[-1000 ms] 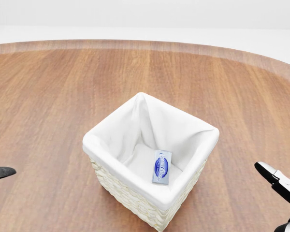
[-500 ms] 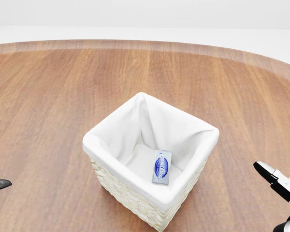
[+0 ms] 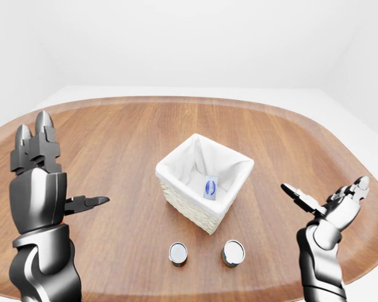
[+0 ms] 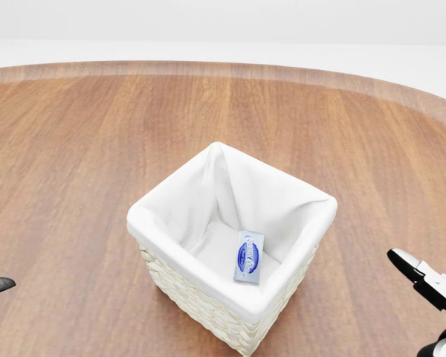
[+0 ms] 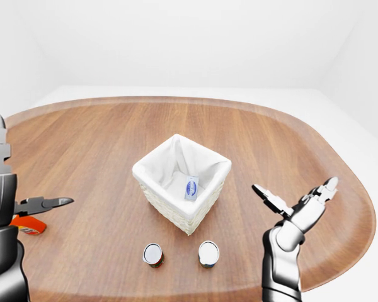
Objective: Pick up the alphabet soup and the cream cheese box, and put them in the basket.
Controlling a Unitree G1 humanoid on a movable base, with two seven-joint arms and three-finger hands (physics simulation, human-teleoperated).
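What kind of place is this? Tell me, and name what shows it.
Probably a bare simulated test room, not a lived-in one: blank white walls and floor, a large oval wooden table, and on it a lined wicker basket, two small cans and an orange item.

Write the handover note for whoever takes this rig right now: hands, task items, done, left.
Left hand: open, raised at the left of the left-eye view, holding nothing.
Right hand: open, fingers spread, at the right, holding nothing.
Cream cheese box: lying on the liner inside the basket, mid-table. That half is done.
Two cans stand upright on the table below the basket in the eye views; only their lids show, so I cannot tell which one is the alphabet soup.
An orange item shows partly behind the left hand in the right-eye view.
Left: identify the soup can, grasp it, drop it in the basket.
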